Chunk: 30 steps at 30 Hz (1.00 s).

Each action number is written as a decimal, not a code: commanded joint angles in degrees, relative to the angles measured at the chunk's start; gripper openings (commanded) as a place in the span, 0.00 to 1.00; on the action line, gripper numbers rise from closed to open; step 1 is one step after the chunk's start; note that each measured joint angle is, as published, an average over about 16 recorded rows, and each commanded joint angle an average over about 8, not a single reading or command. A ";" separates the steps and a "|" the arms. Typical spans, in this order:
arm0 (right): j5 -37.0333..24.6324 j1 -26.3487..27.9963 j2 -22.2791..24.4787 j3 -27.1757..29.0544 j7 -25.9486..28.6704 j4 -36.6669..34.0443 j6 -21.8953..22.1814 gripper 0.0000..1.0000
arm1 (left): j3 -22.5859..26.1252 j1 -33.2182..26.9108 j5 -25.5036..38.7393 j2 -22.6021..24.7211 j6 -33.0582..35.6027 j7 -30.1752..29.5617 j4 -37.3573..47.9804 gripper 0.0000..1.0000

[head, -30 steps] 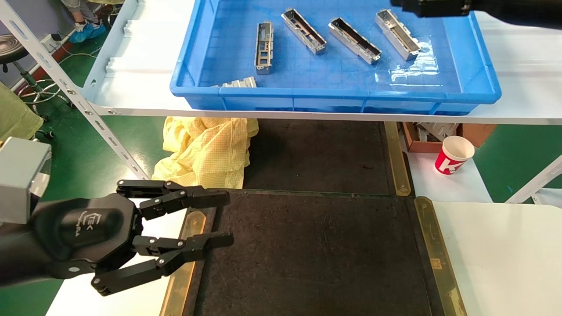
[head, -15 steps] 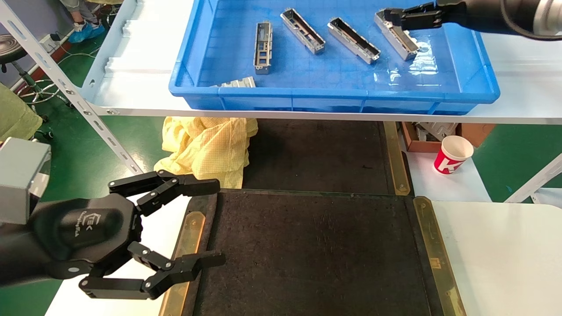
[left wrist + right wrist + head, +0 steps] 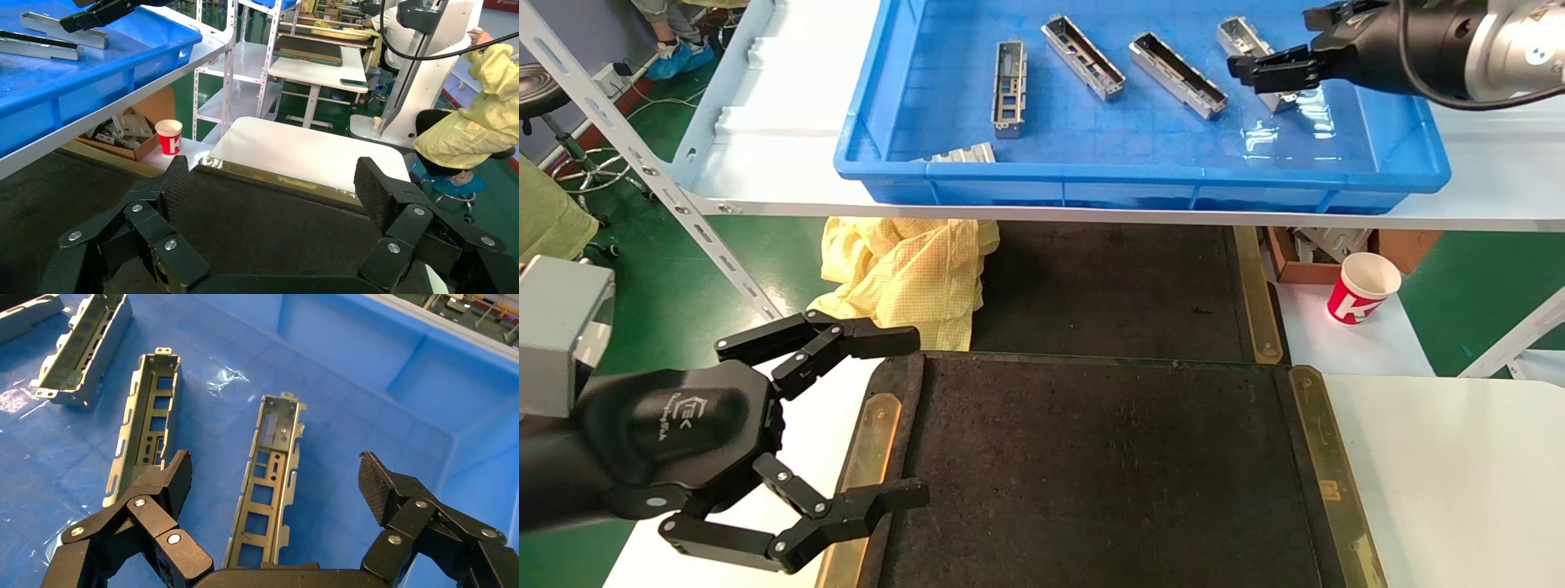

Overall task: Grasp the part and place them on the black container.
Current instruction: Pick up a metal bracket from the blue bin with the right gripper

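Right gripper [image 3: 275,478] has descended, jaws spread astride the part [image 3: 267,478].

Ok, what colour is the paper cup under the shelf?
Red and white cup, clearest in the head view.

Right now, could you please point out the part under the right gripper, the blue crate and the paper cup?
part [image 3: 269,478], right wrist view, cutout middle of its floor.
blue crate [image 3: 1091,192], head view, near outer wall.
paper cup [image 3: 1361,294], head view, red side.

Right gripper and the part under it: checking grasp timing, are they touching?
Apart. The right wrist view shows the right gripper open, blue crate floor visible between each finger and the part.
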 commanded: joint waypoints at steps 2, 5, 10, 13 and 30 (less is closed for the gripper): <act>-0.08 -0.16 -0.21 -0.06 -0.10 -0.26 0.31 0.00 | 0.00 0.00 0.00 0.00 0.00 0.00 0.00 1.00; -0.17 -0.34 -0.33 -0.11 -0.28 -0.34 0.40 0.00 | 0.00 0.00 0.00 0.00 0.00 0.00 0.00 1.00; -0.22 -0.72 -0.48 -0.15 -0.71 -0.34 0.63 0.00 | 0.00 0.00 0.00 0.00 0.00 0.00 0.00 1.00; -0.08 -0.93 -0.56 -0.05 -0.93 -0.33 0.86 0.00 | 0.00 0.00 0.00 0.00 0.00 0.00 0.00 1.00; 0.95 -2.16 -0.71 0.67 -0.87 -0.73 1.74 0.00 | 0.00 0.00 0.00 0.00 0.00 0.00 0.00 1.00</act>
